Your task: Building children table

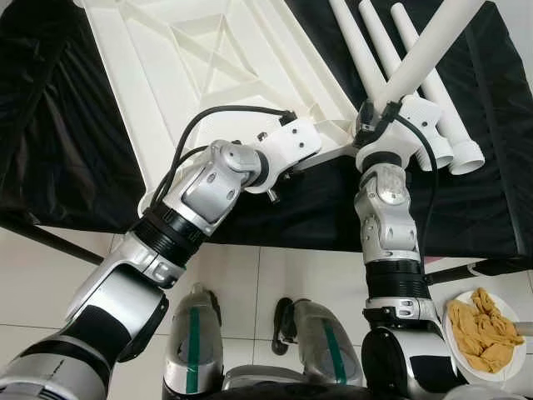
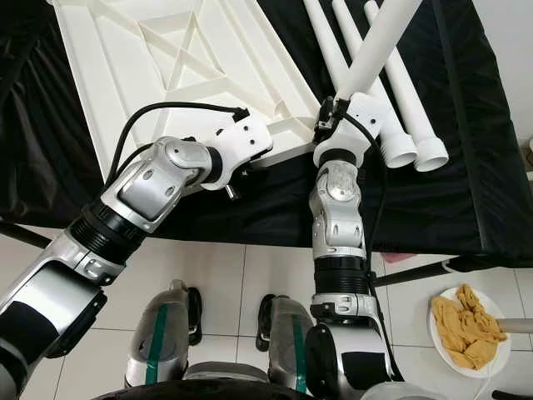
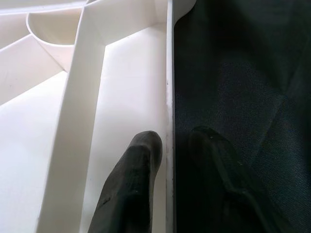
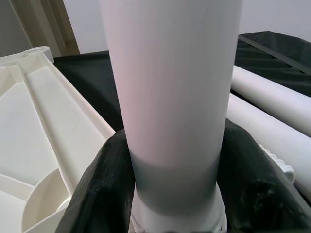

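Note:
A white plastic tabletop [image 1: 166, 75] lies upside down on a black cloth, ribs facing up. My left gripper [image 3: 175, 136] is open around the tabletop's near rim beside its corner, one finger [image 3: 138, 179] inside the rim and the other on the cloth side. My right gripper [image 4: 175, 145] is shut on a white table leg [image 1: 425, 50], which it holds tilted up and to the right over that corner. A round corner socket [image 4: 43, 204] sits just below the leg's lower end. Three more legs [image 1: 450, 125] lie side by side on the cloth to the right.
The black cloth [image 1: 50, 125] covers a low table whose front edge runs just ahead of my feet. A white plate [image 1: 454, 342] holding a crumpled yellow cloth [image 1: 487, 333] sits on the tiled floor at my right. A dark bar [image 1: 50, 237] slants below the table's left edge.

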`<state>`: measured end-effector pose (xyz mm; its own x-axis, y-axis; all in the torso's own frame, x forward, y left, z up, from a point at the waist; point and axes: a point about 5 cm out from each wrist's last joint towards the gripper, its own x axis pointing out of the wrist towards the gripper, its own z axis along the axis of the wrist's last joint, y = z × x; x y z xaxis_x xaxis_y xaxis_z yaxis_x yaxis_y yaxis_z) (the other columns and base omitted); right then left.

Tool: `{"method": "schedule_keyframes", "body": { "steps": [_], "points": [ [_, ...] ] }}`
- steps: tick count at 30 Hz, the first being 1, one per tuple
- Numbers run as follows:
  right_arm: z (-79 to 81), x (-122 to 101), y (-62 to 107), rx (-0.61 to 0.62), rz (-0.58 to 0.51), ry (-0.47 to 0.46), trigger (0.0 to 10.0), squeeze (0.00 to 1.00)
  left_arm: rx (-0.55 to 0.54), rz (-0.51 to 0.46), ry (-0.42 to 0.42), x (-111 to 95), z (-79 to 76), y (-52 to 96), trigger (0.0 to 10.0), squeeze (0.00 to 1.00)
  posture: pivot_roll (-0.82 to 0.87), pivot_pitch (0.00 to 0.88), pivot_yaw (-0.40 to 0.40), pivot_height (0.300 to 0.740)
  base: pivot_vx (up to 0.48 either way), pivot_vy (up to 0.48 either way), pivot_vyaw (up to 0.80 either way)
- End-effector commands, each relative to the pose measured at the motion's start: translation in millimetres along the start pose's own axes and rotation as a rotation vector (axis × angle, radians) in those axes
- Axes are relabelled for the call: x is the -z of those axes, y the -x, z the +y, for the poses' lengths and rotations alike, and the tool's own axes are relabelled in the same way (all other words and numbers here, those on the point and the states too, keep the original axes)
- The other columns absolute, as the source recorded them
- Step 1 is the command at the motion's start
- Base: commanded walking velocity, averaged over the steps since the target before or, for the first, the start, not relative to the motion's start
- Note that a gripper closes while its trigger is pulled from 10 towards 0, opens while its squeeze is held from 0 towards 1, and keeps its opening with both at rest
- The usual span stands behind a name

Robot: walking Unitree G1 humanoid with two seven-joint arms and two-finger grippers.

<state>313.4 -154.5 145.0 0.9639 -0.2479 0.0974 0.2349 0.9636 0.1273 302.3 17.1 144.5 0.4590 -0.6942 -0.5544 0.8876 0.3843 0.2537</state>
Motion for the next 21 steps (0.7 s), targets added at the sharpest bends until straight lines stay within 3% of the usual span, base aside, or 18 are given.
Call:
{"method": "schedule_keyframes", "body": {
  "steps": [1, 2, 3, 4, 10, 21],
  "points": [
    [-8.3, 1, 1.1, 0.027, 0.005, -0.004, 10.0, 0.00, 0.021, 0.006, 0.001, 1, -4.4, -1.6, 10.0, 0.00, 0.03, 0.030, -0.063, 0.740, 0.000, 0.000, 0.00],
    [-11.2, 0, 0.6, 0.023, 0.005, -0.002, 10.0, 0.41, 0.020, 0.005, 0.001, 1, -4.4, -1.8, 10.0, 0.00, 0.03, 0.028, -0.064, 0.740, 0.000, 0.000, 0.00],
    [-11.2, 0, 0.6, 0.023, 0.005, -0.002, 10.0, 0.41, 0.020, 0.005, 0.001, 1, -4.4, -1.8, 10.0, 0.00, 0.03, 0.028, -0.064, 0.740, 0.000, 0.000, 0.00],
    [-13.5, -1, -0.7, -0.003, 0.002, -0.007, 10.0, 1.00, 0.020, 0.005, 0.002, 1, -4.5, -1.8, 10.0, 0.00, 0.03, 0.028, -0.064, 0.740, 0.000, 0.000, 0.00],
    [-20.0, -9, -7.5, -0.141, -0.010, -0.053, 10.0, 1.00, 0.025, 0.006, 0.000, 1, -5.8, -2.5, 10.0, 0.00, 0.02, 0.023, -0.065, 0.740, 0.000, 0.000, 0.00],
    [-46.4, -12, -19.5, -0.411, 0.003, 0.030, 10.0, 1.00, 0.025, 0.005, -0.004, 1, -5.9, -3.0, 10.0, 0.00, 0.02, 0.012, -0.065, 0.740, 0.000, 0.000, 0.00]
  ]
}}
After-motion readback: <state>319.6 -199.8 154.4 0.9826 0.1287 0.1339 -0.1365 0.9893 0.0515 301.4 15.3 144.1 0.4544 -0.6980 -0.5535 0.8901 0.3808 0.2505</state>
